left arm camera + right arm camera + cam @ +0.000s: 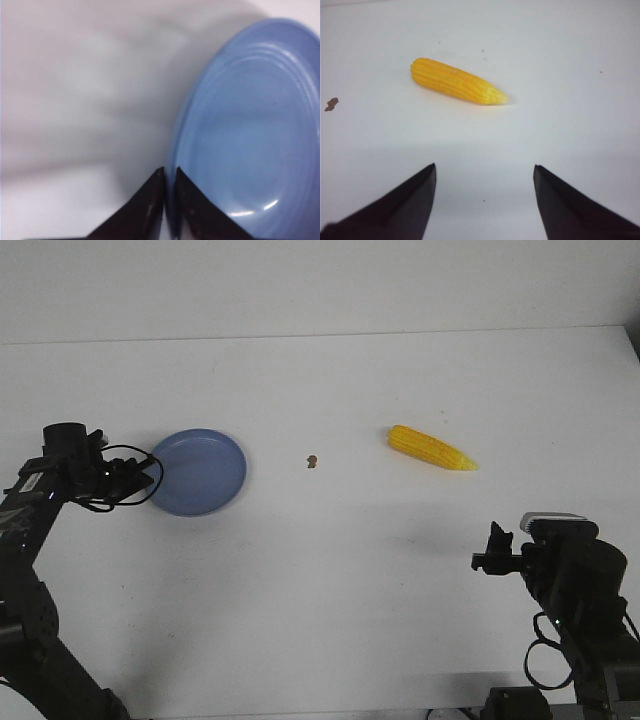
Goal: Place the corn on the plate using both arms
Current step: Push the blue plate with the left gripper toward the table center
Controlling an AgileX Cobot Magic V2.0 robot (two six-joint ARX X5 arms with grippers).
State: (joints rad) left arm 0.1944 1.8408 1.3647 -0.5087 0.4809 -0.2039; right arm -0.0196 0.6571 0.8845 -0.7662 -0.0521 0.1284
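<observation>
Plainly white table (330, 600): right of the plate (200, 471) lie a brown speck (312, 461), then the corn (431, 448). Left gripper (169, 176) pinches the plate's rim; right gripper (485, 175) gapes.

There are no words, numbers, labels or signs to read in any of the views. The plate (200, 471) is plain blue, with nothing written on it.
</observation>
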